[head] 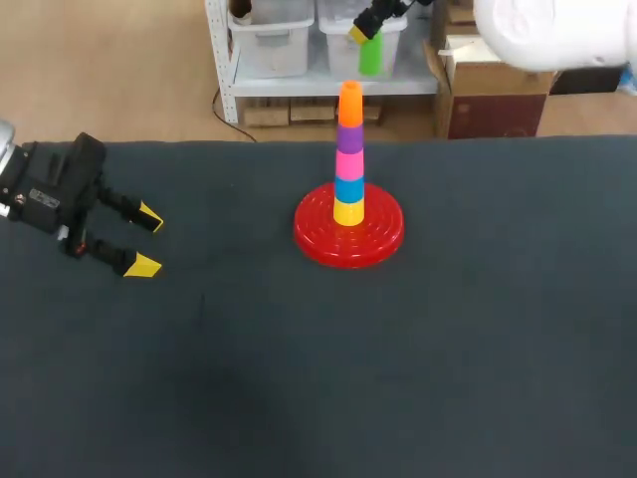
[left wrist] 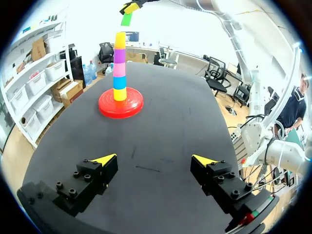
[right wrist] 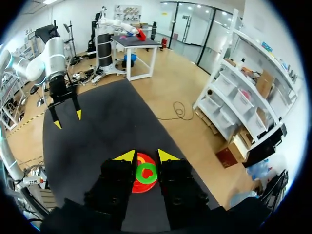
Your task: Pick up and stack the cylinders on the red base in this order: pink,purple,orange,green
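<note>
High above the far side of the table (head: 468,358), my right claw (head: 366,30) pinches the green cylinder (head: 370,56) between its two yellow-tipped fingers, and the piece hangs in the air, touching nothing else. From my right wrist the cylinder shows as a green ring held between the fingers, with the red base (head: 323,237) directly under it.

On that base a tower of five cylinders stands upright. The yellow cylinder (head: 348,211) sits at the bottom, touching the base. Above it come the blue cylinder (head: 348,187), the pink cylinder (head: 349,162) and the purple cylinder (head: 349,136), with the orange cylinder (head: 350,105) on top. The green one is above the orange, with a gap of air between them.

Well apart from the tower, at the left side of the dark table, my left claw (head: 146,241) lies low over the cloth — fingers spread wide, gripping nothing. From my left wrist the base and its tower stand ahead of the spread fingers, and the green cylinder and my right claw show above the tower's top.
</note>
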Motion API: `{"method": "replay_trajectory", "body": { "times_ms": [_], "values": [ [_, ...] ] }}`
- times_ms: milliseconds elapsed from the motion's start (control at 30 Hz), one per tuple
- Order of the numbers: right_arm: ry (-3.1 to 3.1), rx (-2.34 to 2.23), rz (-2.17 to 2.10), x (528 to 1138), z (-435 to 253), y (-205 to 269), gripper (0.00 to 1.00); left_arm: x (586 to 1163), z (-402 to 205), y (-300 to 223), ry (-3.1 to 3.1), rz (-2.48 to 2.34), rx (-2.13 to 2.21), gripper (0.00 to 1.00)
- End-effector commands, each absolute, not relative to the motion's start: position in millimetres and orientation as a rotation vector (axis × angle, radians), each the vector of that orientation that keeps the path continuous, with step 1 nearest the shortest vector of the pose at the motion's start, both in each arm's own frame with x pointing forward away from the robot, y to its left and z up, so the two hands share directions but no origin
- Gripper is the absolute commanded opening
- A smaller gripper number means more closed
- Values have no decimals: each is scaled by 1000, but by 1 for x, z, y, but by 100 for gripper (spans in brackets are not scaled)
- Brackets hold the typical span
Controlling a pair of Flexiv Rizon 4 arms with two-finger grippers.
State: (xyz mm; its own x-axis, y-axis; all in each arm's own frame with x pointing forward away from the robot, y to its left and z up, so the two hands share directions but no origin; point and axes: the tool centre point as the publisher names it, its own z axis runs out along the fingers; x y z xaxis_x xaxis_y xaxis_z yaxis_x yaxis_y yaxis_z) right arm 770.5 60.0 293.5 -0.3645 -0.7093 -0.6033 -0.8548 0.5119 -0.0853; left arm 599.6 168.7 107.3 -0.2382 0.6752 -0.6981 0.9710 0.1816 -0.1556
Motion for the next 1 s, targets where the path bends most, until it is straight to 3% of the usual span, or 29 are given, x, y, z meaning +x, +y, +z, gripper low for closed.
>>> {"method": "replay_trajectory", "body": {
  "times_ms": [33, 1000],
  "values": [
    [2185, -1335, 410, 778, 290, 71, 0, 599, 106, 170, 1980, -815, 1542, 100],
    [2195, -1386, 399, 771, 272, 76, 0, 599, 106, 170, 1980, -815, 1542, 100]
  ]
}}
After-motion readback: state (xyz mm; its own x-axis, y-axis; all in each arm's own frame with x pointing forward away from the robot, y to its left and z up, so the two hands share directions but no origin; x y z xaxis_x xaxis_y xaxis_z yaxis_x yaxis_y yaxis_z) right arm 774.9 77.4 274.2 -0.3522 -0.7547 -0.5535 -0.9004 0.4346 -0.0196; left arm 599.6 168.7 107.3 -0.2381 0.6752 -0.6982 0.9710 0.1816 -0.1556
